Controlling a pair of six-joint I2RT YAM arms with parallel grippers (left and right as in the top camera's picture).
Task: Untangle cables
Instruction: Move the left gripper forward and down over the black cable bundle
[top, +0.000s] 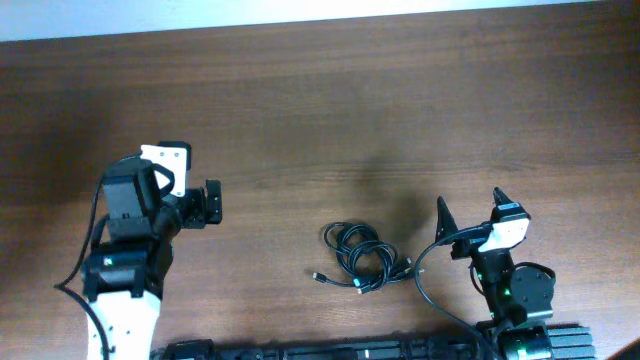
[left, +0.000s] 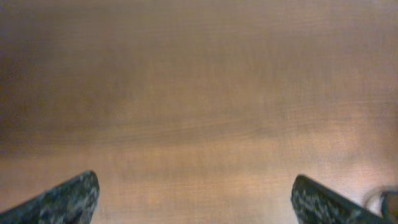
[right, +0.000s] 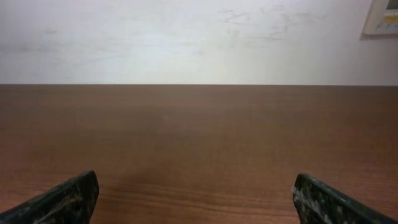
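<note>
The cables (top: 360, 255) are thin black cords bunched in a small tangle on the wooden table (top: 330, 110), near the front middle, with small plug ends sticking out toward the front left and right. My left gripper (top: 212, 203) is open and empty, well to the left of the tangle; its wrist view shows only bare wood between its fingers (left: 195, 182). My right gripper (top: 470, 198) is open and empty, just right of the tangle, and points toward the table's far edge (right: 196, 179). The cables show only at the lower right edge of the left wrist view.
A thicker black wire of the right arm (top: 425, 285) loops down close to the tangle's right side. A white wall (right: 186, 37) stands behind the table's far edge. A black strip (top: 330, 350) runs along the front edge.
</note>
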